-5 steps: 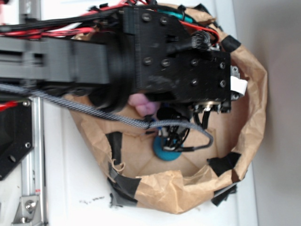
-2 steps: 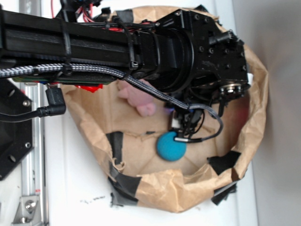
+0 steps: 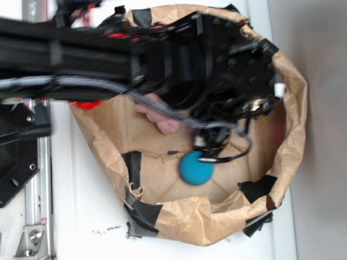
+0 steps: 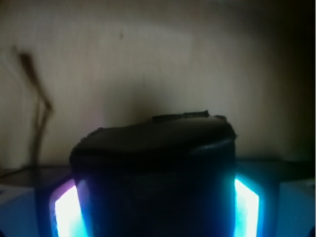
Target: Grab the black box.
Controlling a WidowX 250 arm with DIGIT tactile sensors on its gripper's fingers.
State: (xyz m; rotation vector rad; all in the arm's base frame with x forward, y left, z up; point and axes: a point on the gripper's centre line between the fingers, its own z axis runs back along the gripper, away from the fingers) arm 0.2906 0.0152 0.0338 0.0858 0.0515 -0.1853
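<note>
Evidently the black box (image 4: 153, 173) is sitting wedged between glowing fingers (image 4: 245, 207), gripper (image 4: 153, 207) clenching it at six o'clock.

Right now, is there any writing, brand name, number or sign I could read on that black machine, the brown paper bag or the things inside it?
None can be read in either view.
Black robot arm: no lettering shows; the picture is motion-blurred.
Crumpled brown paper bag: plain, only black tape patches.
Teal ball and pink soft toy: unmarked.
Dark object between the glowing gripper pads: no label visible.
</note>
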